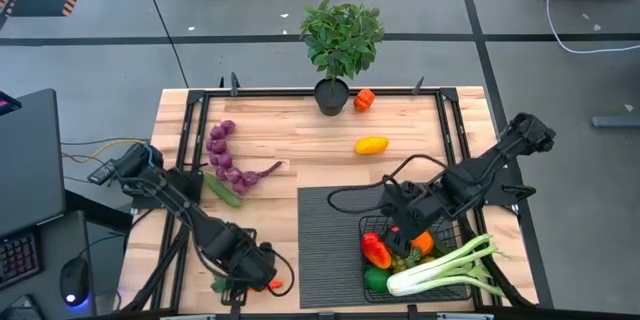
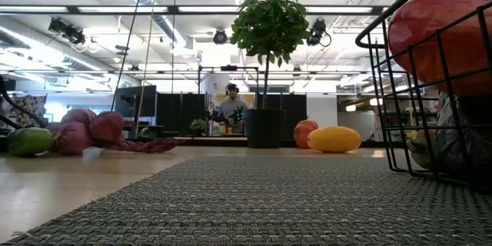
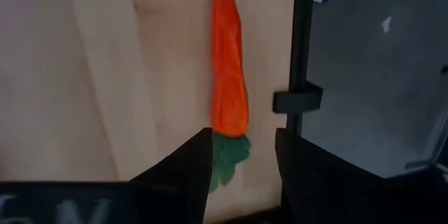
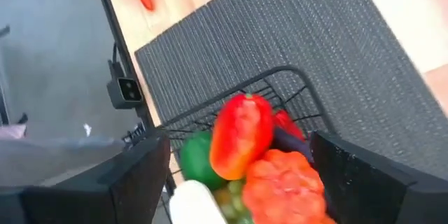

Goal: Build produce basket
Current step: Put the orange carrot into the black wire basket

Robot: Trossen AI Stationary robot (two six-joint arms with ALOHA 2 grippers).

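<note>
The left arm reaches from the frame's left edge down to the bottom centre-left, its left gripper (image 1: pixel 250 275) low with fingers (image 3: pixel 183 175) parted. The right arm slants in from the right edge toward the lower right, and its right gripper (image 1: pixel 405 218) looks spread wide, though the overhead view is cluttered there.

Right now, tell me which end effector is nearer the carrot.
Left. The left end effector hangs open right over the carrot, its fingers straddling the leafy end at the table's front edge. The right end effector is across the mat, above the basket.
</note>
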